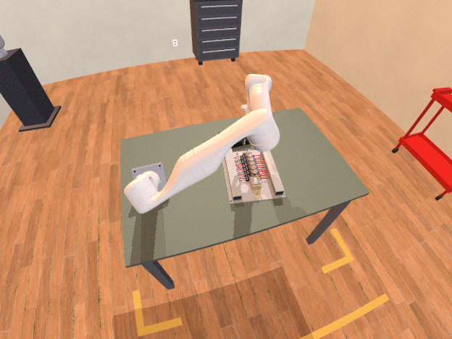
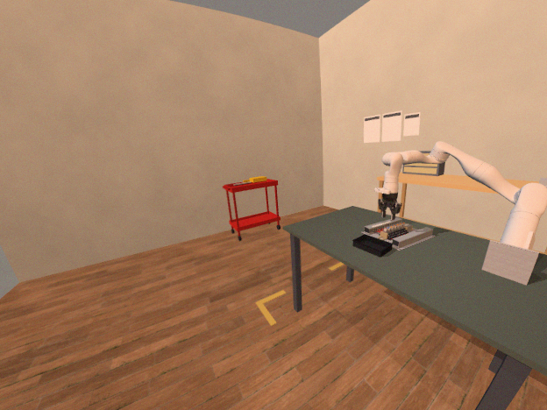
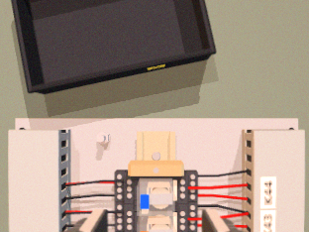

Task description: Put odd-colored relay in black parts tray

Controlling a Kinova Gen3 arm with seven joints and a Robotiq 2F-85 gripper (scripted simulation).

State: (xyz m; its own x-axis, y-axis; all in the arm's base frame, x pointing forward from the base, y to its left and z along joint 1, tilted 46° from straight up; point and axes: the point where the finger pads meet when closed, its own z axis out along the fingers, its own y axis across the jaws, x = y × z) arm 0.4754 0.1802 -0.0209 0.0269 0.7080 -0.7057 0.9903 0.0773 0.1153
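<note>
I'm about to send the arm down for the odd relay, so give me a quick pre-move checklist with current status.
1. Target found: the blue-button relay sits at the tray end of the row, by label K44: ok.
2. Gripper empty, fingers partly open: ok.
3. Fingers astride the target: their tips show at the bottom edge of the wrist view, either side of the row, but nearer than the blue button: not ok.
4. Black parts tray empty, beside the panel: ok.
5. Relay panel flat on the table: ok.
6. Opening wide enough for the relay body: cannot tell.
</note>
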